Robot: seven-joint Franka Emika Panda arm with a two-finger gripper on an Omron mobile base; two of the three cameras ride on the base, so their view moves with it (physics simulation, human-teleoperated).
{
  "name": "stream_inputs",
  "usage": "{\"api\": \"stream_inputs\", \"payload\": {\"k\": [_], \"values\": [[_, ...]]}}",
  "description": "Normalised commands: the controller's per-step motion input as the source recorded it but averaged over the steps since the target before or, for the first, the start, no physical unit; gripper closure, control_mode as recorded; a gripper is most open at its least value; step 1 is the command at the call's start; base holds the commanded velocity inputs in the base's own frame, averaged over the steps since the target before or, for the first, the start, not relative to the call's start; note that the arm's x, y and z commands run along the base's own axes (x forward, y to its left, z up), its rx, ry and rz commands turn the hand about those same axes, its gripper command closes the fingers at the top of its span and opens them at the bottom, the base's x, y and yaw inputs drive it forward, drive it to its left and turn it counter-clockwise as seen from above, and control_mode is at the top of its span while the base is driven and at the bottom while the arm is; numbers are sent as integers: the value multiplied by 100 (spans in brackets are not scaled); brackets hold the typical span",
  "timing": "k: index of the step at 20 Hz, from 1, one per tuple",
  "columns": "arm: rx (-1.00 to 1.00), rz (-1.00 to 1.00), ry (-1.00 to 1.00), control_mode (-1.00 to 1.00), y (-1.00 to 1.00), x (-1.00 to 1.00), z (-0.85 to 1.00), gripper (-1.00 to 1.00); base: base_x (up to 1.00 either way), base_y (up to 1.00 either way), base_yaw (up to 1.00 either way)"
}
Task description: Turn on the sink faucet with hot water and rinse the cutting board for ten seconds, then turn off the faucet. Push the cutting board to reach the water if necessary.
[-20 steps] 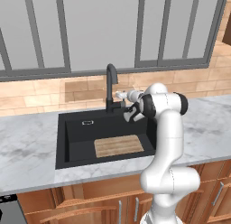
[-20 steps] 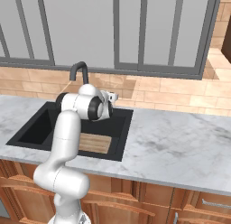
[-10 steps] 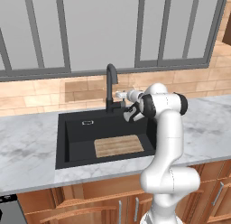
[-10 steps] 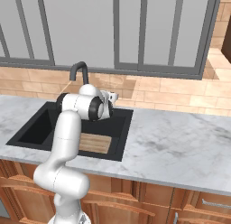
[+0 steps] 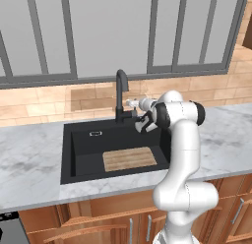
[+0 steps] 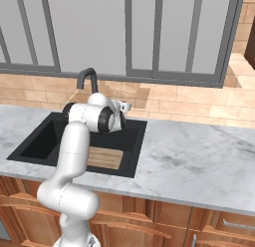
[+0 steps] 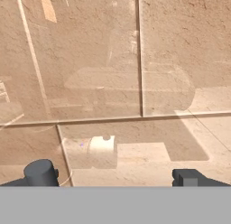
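**Gripper at the faucet, water not yet running**

Behind the sink (image 5: 78,139), at the back edge of the worktop (image 5: 29,154), the robot's gripper (image 5: 139,121) is hovering just to the right of the faucet (image 5: 120,93), level with its base, where the small white side lever can be seen. Seen from the hand camera, the two dark fingertips (image 7: 41,172) are standing well apart with only the lever and tiled wall in view between them, so the gripper is open and holding nothing.

No stream is falling from the spout, so the work appears to be sitting at its first step: getting the hot water on. The cutting board (image 5: 129,158) is lying flat on the sink floor, toward the front and right of the basin, somewhat forward of the spout.

Next, the fingers would need to meet the lever and swing it toward the hot side. Once water is flowing, the board may need a push back under the stream, judging by where it is lying.
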Motion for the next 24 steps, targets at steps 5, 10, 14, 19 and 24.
{"api": "stream_inputs", "payload": {"k": [5, 10, 14, 19, 24], "values": [[0, 0, 0, -100, -5, 0, 0, -100, 0, 0, 0], [0, 0, 0, -100, -8, 0, 0, -100, 0, 0, 0], [0, 0, 0, -100, -17, 0, 0, -100, 0, 0, 0], [0, 0, 0, -100, -21, -2, 0, -100, 0, 0, 0], [0, 0, 0, -100, -26, -14, 0, -100, 0, 0, 0]]}}
